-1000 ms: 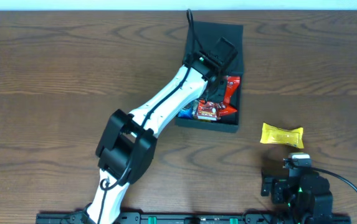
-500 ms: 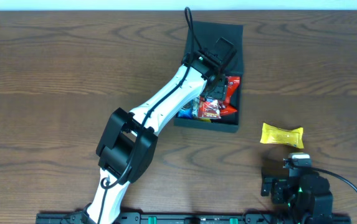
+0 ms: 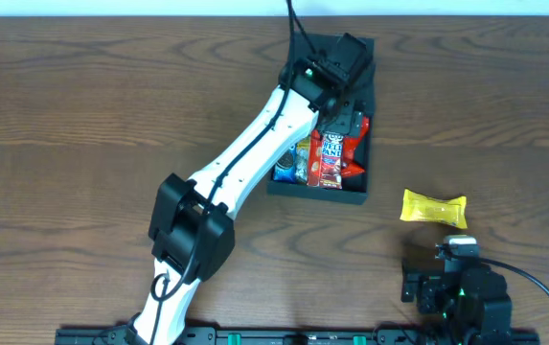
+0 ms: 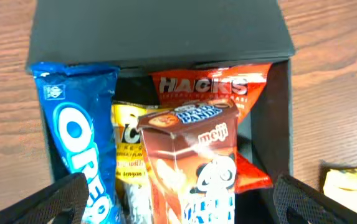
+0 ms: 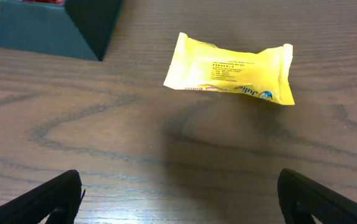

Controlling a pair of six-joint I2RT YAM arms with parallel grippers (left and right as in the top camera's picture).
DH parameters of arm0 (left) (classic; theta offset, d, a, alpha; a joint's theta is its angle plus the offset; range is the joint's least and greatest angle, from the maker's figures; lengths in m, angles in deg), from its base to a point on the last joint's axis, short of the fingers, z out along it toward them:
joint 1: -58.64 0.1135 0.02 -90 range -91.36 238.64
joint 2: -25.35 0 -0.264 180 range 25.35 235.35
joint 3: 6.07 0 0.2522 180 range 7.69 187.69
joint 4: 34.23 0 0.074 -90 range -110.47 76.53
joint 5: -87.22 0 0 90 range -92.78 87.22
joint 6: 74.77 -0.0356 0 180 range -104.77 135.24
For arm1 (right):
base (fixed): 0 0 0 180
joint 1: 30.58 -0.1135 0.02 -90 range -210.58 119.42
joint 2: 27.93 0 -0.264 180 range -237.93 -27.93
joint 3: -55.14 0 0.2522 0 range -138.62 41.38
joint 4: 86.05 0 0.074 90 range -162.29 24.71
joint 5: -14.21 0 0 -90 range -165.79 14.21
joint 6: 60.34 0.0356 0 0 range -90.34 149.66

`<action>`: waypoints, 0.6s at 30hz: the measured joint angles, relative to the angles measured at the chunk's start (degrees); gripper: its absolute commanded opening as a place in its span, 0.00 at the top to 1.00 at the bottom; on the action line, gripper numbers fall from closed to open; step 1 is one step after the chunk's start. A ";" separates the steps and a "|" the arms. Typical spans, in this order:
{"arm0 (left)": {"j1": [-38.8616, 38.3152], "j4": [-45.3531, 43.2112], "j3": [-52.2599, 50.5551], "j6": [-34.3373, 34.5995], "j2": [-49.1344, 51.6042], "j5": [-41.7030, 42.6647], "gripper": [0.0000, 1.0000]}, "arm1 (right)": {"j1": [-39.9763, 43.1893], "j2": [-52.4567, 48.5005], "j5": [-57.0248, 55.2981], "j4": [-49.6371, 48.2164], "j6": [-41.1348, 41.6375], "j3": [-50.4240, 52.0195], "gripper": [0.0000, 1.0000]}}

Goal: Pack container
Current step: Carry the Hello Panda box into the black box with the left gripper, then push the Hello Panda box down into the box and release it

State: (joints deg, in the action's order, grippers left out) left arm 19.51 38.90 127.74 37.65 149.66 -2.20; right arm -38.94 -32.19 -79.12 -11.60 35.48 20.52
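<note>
**Bench inspection: container open, one packet outside it**

Near right corner: the right pincer [image 5: 181,200] sits low over the bench [image 3: 82,115]. Its fingers stand wide apart at the lower corners of the right wrist view and hold nothing.

Just beyond it, a yellow packet [image 3: 434,208] lies flat on the bare wood, clear of the pincer. It is near the container's near right corner but not touching it.

The container [image 3: 317,195] is a dark rectangular box. It stands right of centre, towards the far edge of the bench, with its flap lid [image 4: 159,31] laid open on the far side.

Contents, as seen from the left wrist camera:
- a blue Oreo packet [image 4: 72,137] along the left wall;
- a brown Meiji biscuit box [image 4: 190,155] in the middle, lying on top;
- a yellow wrapper [image 4: 123,140] partly hidden under the biscuit box;
- a red Hacks packet [image 4: 209,84] at the lid end, reaching down the right wall.

The left arm [image 3: 255,153] runs diagonally from the near edge to the container. The left pincer [image 3: 343,59] hangs above the lid end, with its fingers spread wide and nothing between them.
</note>
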 measured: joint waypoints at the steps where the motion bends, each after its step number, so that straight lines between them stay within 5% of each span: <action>1: -0.11 1.42 0.37 -0.02 0.00 -0.15 0.04 | 0.00 0.00 0.02 0.00 0.00 0.00 0.01; 10: -1.03 12.50 0.44 8.26 0.00 -15.23 0.05 | 0.00 0.00 0.00 0.00 0.00 0.00 0.01; 18: -2.64 12.24 -0.50 10.45 0.11 -16.04 0.04 | 0.00 0.00 0.00 0.00 0.00 0.00 0.01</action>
State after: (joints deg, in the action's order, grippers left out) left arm 16.86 51.14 127.24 48.10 149.77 -18.24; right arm -38.94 -32.19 -79.12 -11.60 35.48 20.52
